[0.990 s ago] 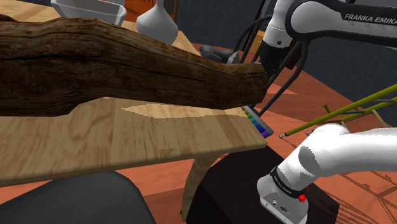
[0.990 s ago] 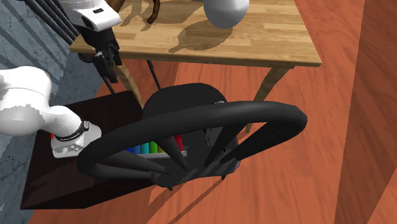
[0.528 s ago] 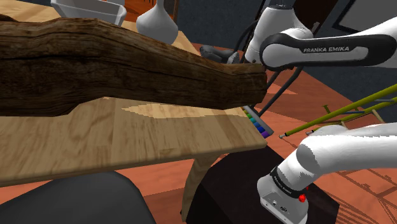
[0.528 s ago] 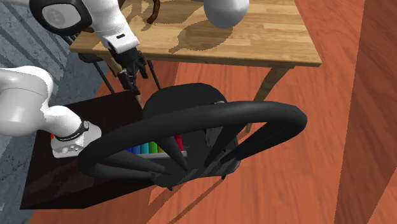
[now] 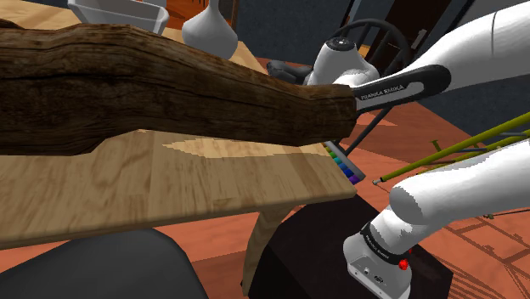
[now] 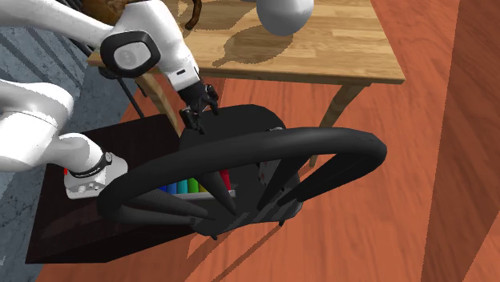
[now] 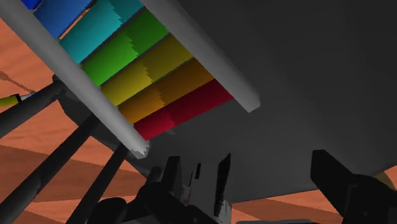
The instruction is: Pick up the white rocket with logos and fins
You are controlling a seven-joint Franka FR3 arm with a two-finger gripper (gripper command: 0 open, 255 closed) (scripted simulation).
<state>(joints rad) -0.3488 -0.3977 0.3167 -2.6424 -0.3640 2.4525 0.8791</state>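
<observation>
Wrist view: the hand (image 7: 267,175), fingers spread and empty, hangs near a rainbow-barred xylophone (image 7: 146,70).

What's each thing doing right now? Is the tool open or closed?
tool: open, holding nothing.
rainbow xylophone: ahead of the tool, not touched.
log: lying on its side on the wooden table.
white vase: standing upright.
black chair: standing upright.

home: wooden table (image 6: 344,48), black chair (image 6: 264,152)
</observation>
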